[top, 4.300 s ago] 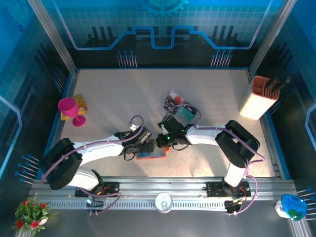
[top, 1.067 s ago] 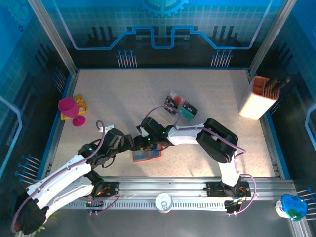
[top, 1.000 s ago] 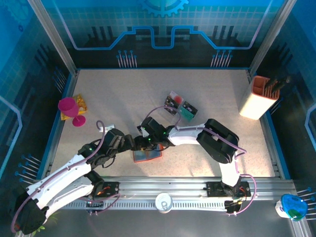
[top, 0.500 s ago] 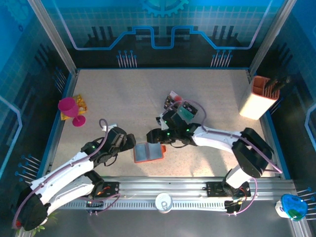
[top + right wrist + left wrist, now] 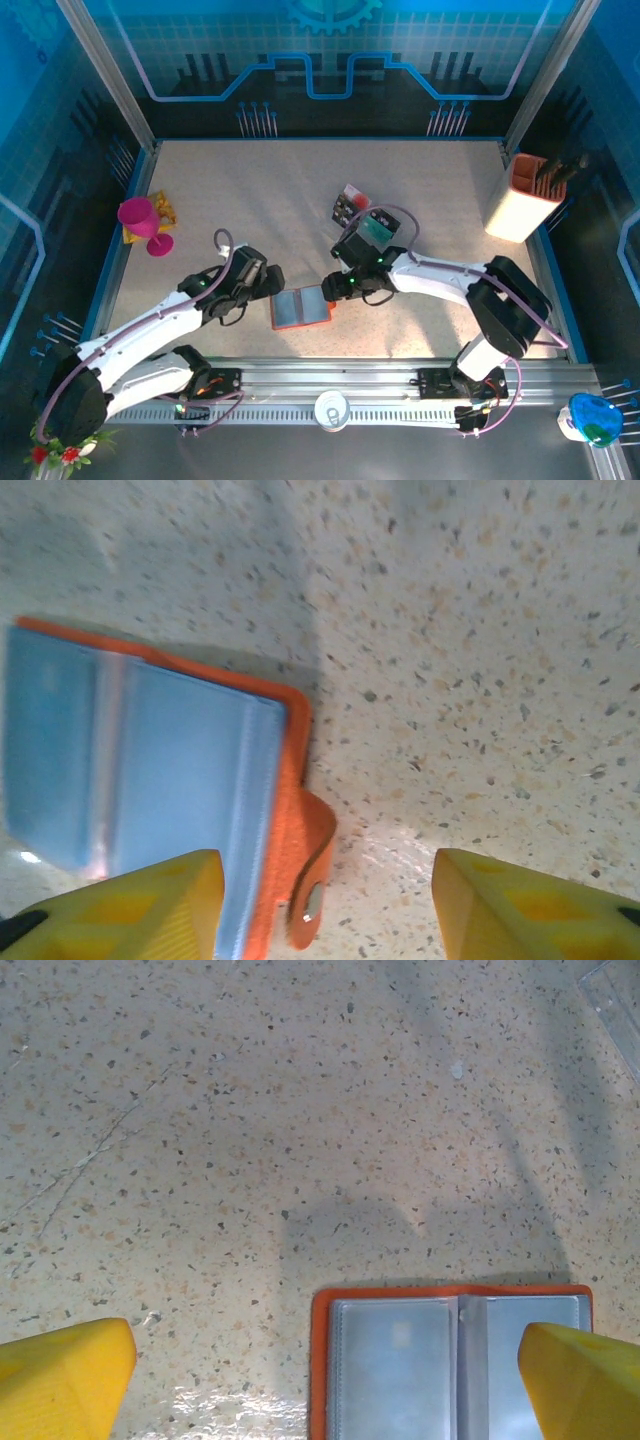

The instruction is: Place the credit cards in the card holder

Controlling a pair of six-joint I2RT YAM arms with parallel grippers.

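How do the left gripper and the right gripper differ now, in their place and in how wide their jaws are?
The left gripper is at the left edge of the open wallet, while the right gripper is at its right edge, over the snap tab. The left gripper's jaws are spread wider than the right gripper's jaws. Both are open, hold nothing and have yellow fingers.
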